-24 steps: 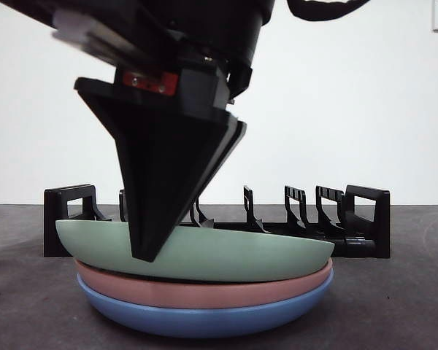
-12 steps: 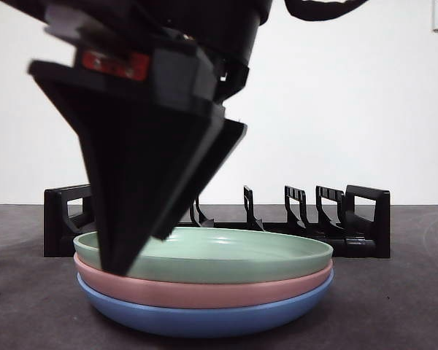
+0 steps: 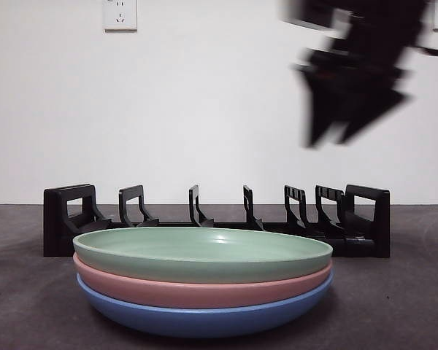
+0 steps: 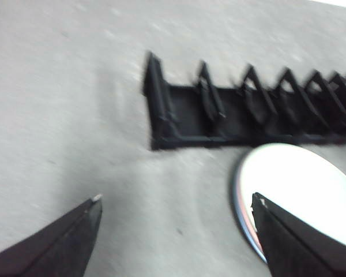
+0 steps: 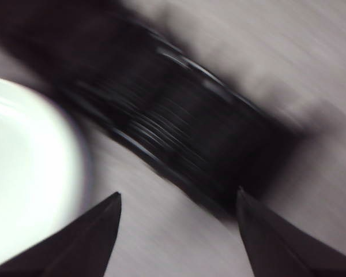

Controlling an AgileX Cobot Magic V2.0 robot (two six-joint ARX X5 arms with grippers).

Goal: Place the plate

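three plates sit stacked on the dark surface (image 3: 394,306) just in front of the black rack (image 3: 219,222): a green plate (image 3: 202,253) on top, a pink plate (image 3: 204,290) under it and a blue plate (image 3: 204,318) at the bottom, none of them in a slot. one rack stands behind them, showing about seven upright dividers in the front view, though the blur of the wrist views makes an exact count unsure. two grippers are in view in their own wrist pictures, both with jaws spread apart and holding nothing: the left gripper (image 4: 176,199) hangs over bare surface near one end of the rack, and the right gripper (image 5: 179,196) hangs by the rack with the stack's edge beside it. one blurred dark gripper shows high at the front view's upper right, probably the right one. the step in hand is the right gripper's retreat after laying the green plate on the stack and letting go; the next move calls for the arms to draw back and leave the plate there.
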